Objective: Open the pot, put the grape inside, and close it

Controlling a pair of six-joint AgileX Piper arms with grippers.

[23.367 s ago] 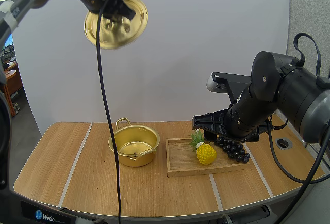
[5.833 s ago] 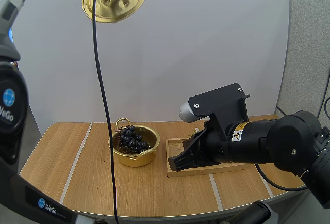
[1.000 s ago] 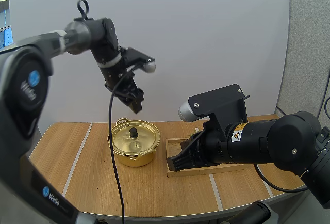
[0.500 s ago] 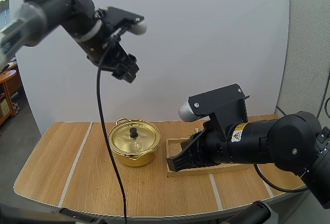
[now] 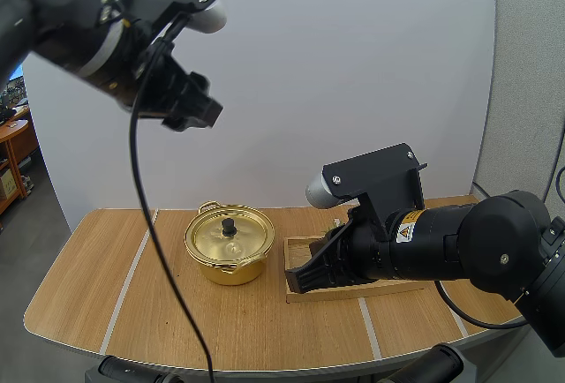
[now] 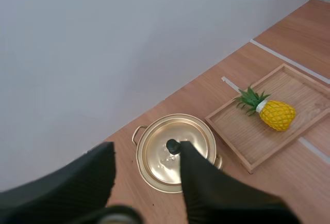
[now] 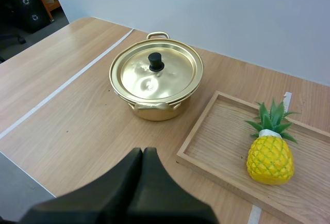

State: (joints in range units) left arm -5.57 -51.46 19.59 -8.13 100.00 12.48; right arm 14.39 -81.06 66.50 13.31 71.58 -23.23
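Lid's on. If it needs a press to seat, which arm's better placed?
Right, probably. The right gripper sits low beside the pot, shut, lid just ahead; the left gripper hangs open high above the table.

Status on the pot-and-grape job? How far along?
Looks finished. Done: the lid sits flat on the pot; what is inside is hidden beneath it, and the tray holds just a pineapple. In hand: nothing; the left hand is open, high above the pot, and the right hand is shut on nothing by the tray. Left: nothing visible, perhaps parking the arms.
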